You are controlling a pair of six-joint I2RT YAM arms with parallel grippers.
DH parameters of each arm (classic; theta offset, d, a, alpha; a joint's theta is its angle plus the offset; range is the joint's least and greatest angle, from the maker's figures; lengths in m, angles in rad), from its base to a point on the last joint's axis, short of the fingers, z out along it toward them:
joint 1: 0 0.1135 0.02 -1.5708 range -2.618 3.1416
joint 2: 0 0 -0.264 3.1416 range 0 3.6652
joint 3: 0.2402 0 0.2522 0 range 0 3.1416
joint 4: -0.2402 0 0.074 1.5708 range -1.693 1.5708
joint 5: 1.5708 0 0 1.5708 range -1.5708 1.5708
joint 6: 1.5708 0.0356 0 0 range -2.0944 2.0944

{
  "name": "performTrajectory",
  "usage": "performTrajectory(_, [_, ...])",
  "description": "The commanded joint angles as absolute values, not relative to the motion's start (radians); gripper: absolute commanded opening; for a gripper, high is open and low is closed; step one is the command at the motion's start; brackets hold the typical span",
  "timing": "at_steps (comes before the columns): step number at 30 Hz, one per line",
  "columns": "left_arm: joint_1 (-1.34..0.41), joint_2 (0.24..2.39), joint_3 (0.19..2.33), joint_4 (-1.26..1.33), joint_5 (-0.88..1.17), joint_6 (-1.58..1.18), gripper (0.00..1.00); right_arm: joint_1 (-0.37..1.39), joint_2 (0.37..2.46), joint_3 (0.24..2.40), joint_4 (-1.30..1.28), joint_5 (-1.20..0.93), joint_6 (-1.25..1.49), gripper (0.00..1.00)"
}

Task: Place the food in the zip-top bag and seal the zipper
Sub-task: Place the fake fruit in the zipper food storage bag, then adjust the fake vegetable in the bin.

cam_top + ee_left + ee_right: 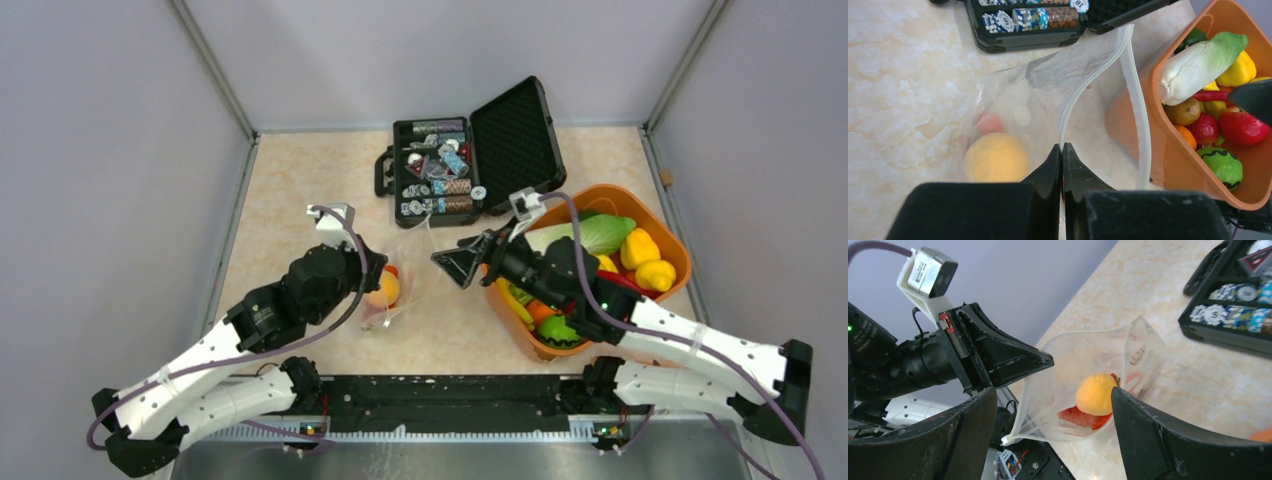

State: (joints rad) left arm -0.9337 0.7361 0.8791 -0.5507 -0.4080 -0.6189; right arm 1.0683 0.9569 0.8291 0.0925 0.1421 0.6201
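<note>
The clear zip-top bag (408, 268) lies open between my arms, its mouth facing my right gripper. It holds a yellow-orange peach (995, 157) and a red watermelon slice (1075, 417). My left gripper (1062, 150) is shut on the bag's zipper (1083, 92) and holds one lip of the mouth up; it also shows in the top view (376, 270). My right gripper (1053, 405) is open and empty, just right of the bag's mouth and pointing at it (452, 266). More food (640, 250) lies in the orange tub, including a yellow pepper and a white-green cabbage.
The orange oval tub (683, 255) stands at the right, under my right arm. An open black case (515, 130) with poker chips stands at the back middle. Grey walls close the table on three sides.
</note>
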Motion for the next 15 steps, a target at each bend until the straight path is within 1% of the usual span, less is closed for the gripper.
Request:
performTrajectory(1, [-0.931,0.702,0.875,-0.518,-0.482,-0.630,0.00,1.064,0.816,0.795,0.027,0.305,0.594,0.81])
performTrajectory(5, [-0.931,0.717,0.869,-0.525,-0.455,-0.639,0.00,1.058,0.751,0.837,-0.303,0.627,0.696,0.81])
performTrajectory(7, [-0.931,0.723,0.859,-0.508,-0.442,-0.643,0.00,1.050,0.727,0.855,-0.422,0.732,0.750,0.81])
performTrajectory(10, [-0.931,0.732,0.861,-0.496,-0.432,-0.639,0.00,1.041,0.682,0.860,-0.491,0.772,0.751,0.78])
performTrajectory(15, [-0.931,0.742,0.868,-0.496,-0.430,-0.630,0.00,1.026,0.643,0.869,-0.682,0.834,0.812,0.75])
